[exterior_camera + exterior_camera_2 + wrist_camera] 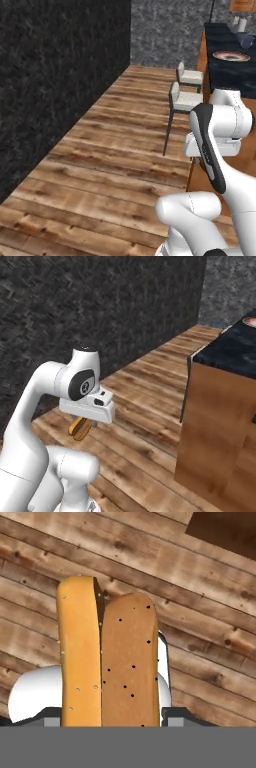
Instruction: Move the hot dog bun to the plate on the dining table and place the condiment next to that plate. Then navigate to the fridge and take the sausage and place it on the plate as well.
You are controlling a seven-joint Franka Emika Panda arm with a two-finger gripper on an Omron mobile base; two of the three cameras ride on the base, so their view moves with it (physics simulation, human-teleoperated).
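Gripper (pixel 112 722): closed on the hot dog bun, with the jaws set partway apart at the bun's width; in the hand view a dark finger tip is seen on either side of the bun's lower end.
Hot dog bun (pixel 107 657): held between the fingers, its lengthwise split facing the hand camera, one half lit bright orange and the other browner and speckled; in the right base view it is seen as a tan-orange shape (pixel 80 428) hanging under the white hand, above the floor.
Arm (pixel 220 130): folded close above the base, with the hand pointed down.
Floor (pixel 100 165): wooden planks, seen under the bun in the hand view.
Dining table (pixel 220 421): a black marbled top on plain wood sides, standing to the right of the arm and apart from the bun.
Plate (pixel 231 56): set on the far part of the table top, pale with a reddish-brown edge, well apart from the gripper.
Stools (pixel 182 100): two pale seats placed beside the table's wood side.
Wall (pixel 55 75): dark and rough, along the left of the floor.
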